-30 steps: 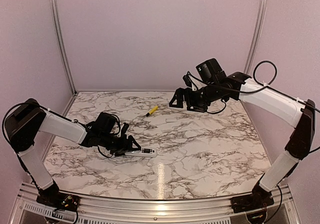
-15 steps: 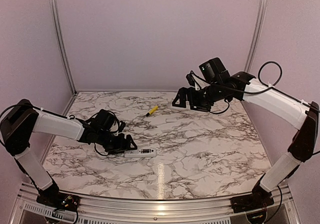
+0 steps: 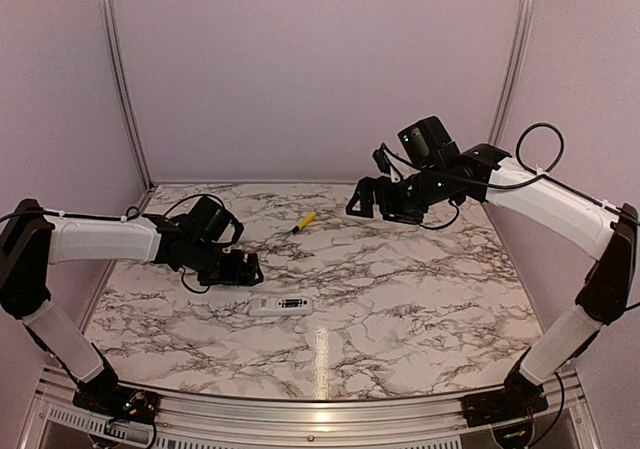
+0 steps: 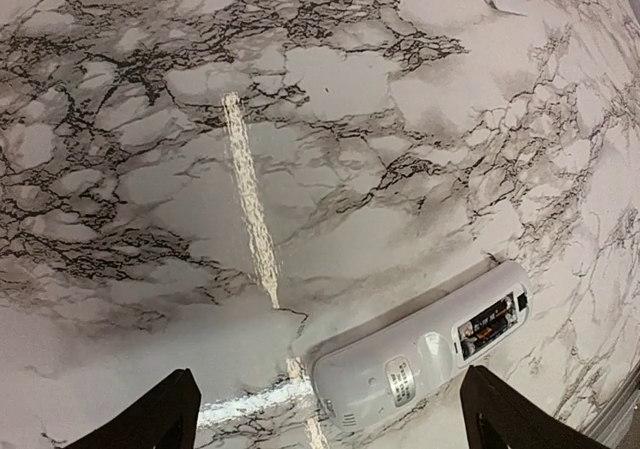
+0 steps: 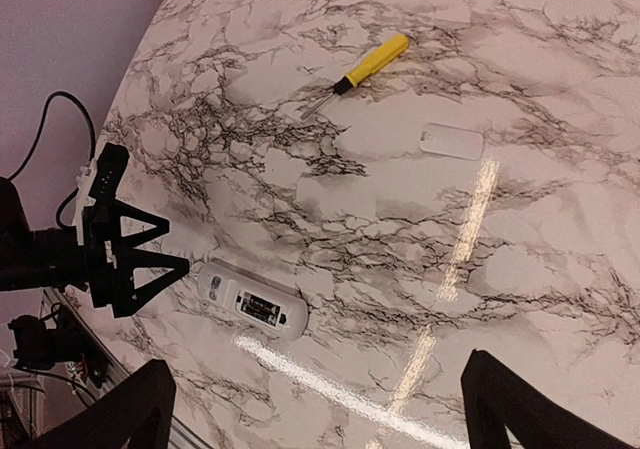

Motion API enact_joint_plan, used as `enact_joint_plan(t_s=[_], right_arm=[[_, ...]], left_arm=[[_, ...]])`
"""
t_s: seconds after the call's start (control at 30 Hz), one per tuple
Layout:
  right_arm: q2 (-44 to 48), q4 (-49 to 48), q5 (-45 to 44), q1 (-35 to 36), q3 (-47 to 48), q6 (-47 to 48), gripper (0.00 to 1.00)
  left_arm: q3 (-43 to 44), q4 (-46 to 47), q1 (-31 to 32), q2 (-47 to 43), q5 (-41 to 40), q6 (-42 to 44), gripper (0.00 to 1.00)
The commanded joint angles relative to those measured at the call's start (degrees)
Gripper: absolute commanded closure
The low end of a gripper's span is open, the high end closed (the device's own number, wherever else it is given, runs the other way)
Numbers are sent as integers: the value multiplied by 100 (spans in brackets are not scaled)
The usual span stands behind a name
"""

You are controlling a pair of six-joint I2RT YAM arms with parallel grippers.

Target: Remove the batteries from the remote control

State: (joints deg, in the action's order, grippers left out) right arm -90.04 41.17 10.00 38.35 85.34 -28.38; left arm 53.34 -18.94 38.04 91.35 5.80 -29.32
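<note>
**Inspector:** Position of the remote control [image 3: 281, 305]?

**Assessor:** It lies flat on the marble table [image 3: 420, 299] toward the near edge. The compartment face is up and the cover is off. The batteries [image 4: 488, 321] appear to sit inside the recess, showing dark.

**Inspector:** Grippers?

**Assessor:** The left gripper [image 3: 247, 268] hangs near the remote's left end, clear of the casing, fingers spread wide and grasping nothing. The right gripper [image 3: 363, 200] is raised over the far side, well apart, its fingers likewise released and empty.

**Inspector:** Step in hand?

**Assessor:** In my judgement, extraction has not yet begun. The next move calls for steadying the body and prying one cell up by its end, perhaps with the screwdriver [image 3: 304, 222]. The cells are small and recessed, so the approach must be narrow and accurate.
</note>
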Motion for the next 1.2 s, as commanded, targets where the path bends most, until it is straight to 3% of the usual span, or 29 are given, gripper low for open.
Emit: enact_joint_plan(t_s=[0.0, 0.53, 1.17], right_arm=[[33, 173, -140, -3, 193, 105, 2], [-127, 494, -506, -3, 618, 77, 1], [-170, 736, -897, -3, 696, -90, 2]], left_arm=[[409, -629, -16, -170, -769, 463, 4], [1929, -755, -44, 240, -1879, 1325, 1], [4322, -1101, -138, 2522, -1196, 1973, 5]])
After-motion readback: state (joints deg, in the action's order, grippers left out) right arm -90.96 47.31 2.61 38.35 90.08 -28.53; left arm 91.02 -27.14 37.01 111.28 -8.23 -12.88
